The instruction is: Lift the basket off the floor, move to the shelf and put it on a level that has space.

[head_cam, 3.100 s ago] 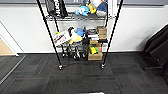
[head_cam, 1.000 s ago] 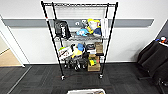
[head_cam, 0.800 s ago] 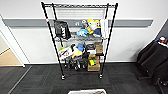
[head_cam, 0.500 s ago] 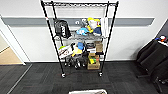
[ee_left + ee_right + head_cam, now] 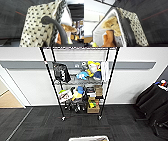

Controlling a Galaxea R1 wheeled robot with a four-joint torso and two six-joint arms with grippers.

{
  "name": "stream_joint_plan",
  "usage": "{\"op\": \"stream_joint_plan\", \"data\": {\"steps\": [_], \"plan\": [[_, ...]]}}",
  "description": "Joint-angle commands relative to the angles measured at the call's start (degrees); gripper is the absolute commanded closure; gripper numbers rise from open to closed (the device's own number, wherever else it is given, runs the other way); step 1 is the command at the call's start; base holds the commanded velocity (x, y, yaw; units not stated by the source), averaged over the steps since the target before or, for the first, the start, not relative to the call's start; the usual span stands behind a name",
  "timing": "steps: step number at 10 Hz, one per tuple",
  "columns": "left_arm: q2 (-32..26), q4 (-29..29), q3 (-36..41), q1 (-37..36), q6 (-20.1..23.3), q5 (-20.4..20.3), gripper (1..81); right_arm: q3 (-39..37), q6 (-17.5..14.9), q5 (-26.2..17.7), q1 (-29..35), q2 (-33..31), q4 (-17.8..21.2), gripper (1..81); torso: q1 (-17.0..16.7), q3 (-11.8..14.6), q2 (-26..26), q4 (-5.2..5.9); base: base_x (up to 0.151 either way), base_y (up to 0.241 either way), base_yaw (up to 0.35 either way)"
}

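The rectangular woven basket (image 5: 37, 31) with its cream-and-dark checkered weave and pale fabric lining is off the dark grey-black carpet tile floor (image 5: 50, 127); in the head view its pale rim (image 5: 88, 138) shows at the near edge of the scene, directly in front of the robot and centred on the tall black metal wire shelf (image 5: 50, 84). Each wrist view looks along one end wall of the basket, close to a small dark handle: the left wrist view shows the curved dark loop handle (image 5: 56, 28) against the weave, and the right wrist view shows the opposite dark handle (image 5: 127, 31) lying along the braided rim. This arrangement is consistent with a two-arm carry, one arm at each end, which would keep the load level so the contents do not spill. It cannot be told from either wrist view how far either pair of jaws stands apart, but each pair is gripping one of the basket's handles. Inside the basket, a tan plush toy (image 5: 112, 25) rests over an orange-brown plush toy (image 5: 109, 37). The shelf stands far ahead against the white wall (image 5: 30, 79), on small caster wheels (image 5: 63, 118). Its middle and lower tiers are crowded with a black bag (image 5: 61, 72), blue and yellow soft items (image 5: 91, 69) and a brown cardboard box (image 5: 93, 107). The uppermost wire tier (image 5: 80, 48) sits at the far upper edge of the head view; its contents cannot be judged. Carpet lies between the basket and the shelf.
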Motion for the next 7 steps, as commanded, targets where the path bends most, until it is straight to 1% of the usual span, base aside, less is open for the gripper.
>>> {"op": "stream_joint_plan", "data": {"steps": [1, 3, 5, 7], "plan": [[-3.5, -0.3, 4.6, -6.2, 0.9, 0.9, 81.1, 3.8, 0.6, 0.6, 5.9, -3.8, 1.1, 81.1, -3.6, 0.0, 5.6, 0.00, 0.000, 0.000, 0.000], [-1.5, -0.3, 6.7, -7.4, 0.8, 0.9, 81.1, 4.8, 0.6, 1.2, 6.3, -0.8, 1.0, 81.1, -5.9, 0.0, 9.2, 0.00, 0.000, 0.000, 0.000], [0.4, -0.4, 7.2, -8.3, 0.7, 1.0, 81.1, 4.9, 0.7, 1.2, 6.3, 0.9, 1.0, 81.1, -8.5, 0.0, 13.2, 0.00, 0.000, 0.000, 0.000], [1.3, -0.5, 7.2, -8.6, 0.7, 1.1, 81.1, 5.0, 0.6, 1.6, 6.4, 1.5, 1.0, 81.1, -11.0, 4.4, 17.1, 0.00, 0.000, 0.000, 0.000]]}}
